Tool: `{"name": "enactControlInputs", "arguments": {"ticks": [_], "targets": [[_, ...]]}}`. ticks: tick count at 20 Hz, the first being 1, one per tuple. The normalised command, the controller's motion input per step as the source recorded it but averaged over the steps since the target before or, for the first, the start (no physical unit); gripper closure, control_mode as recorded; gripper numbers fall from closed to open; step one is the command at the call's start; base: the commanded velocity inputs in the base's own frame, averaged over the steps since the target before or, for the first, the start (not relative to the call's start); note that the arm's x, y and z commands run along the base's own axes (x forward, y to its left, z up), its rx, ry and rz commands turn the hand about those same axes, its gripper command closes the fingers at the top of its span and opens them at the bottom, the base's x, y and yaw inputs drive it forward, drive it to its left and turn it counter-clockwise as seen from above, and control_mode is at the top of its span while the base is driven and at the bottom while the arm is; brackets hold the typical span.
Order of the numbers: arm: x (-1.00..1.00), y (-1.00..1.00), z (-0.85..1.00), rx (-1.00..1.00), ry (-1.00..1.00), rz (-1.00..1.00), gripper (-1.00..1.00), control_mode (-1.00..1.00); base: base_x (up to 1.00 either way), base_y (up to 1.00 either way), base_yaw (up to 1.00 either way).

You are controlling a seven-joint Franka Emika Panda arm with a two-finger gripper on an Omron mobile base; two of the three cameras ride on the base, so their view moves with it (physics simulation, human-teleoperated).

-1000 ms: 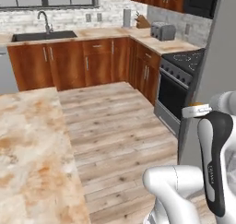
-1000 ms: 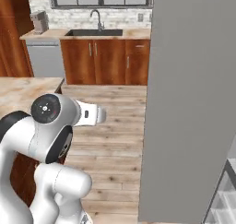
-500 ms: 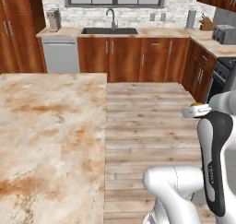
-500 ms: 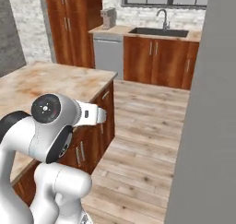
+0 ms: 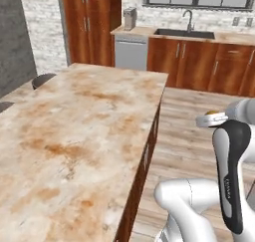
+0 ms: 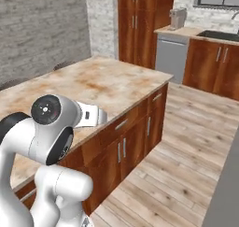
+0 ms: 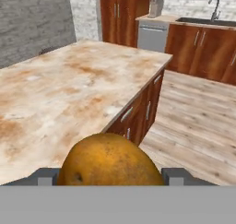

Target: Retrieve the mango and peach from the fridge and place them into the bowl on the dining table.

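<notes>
An orange-yellow mango [image 7: 109, 162] sits between my two dark fingertips at the bottom of the hand view, with my gripper [image 7: 110, 179] shut on it. In the left base view the gripper [image 5: 211, 118] hangs beside the island's right edge, above the wood floor, and a sliver of the mango [image 5: 213, 112] peeks over it. The dining table [image 5: 74, 131], a long beige marble island with rust veins, spreads to the left; its bare top [image 7: 55, 94] lies ahead of the hand. The bowl, the peach and the fridge doors are out of view.
Two dark round stool seats [image 5: 44, 79] stand along the island's far left side. Wooden drawers [image 6: 126, 142] face the floor strip [image 6: 186, 174]. The sink counter [image 5: 187, 34] and a dishwasher [image 5: 131, 54] line the back wall. A grey panel [image 6: 228, 188] fills the lower right corner.
The whole picture has swung: the base has turned left, so the island now fills the views and the stove and grey fridge side have slid out right. The arm's pose is unchanged.
</notes>
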Motion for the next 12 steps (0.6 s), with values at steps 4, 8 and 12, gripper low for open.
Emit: {"name": "enactControlInputs", "arguments": {"ticks": [4,8,12], "targets": [[0.00,0.00,0.00,0.00,0.00,0.00,1.00,1.00,-0.70,0.04,0.52],[0.00,0.00,0.00,0.00,0.00,0.00,1.00,1.00,-0.84,0.36,0.45],[0.00,0.00,0.00,0.00,0.00,0.00,1.00,1.00,-0.80,0.68,0.37]]}}
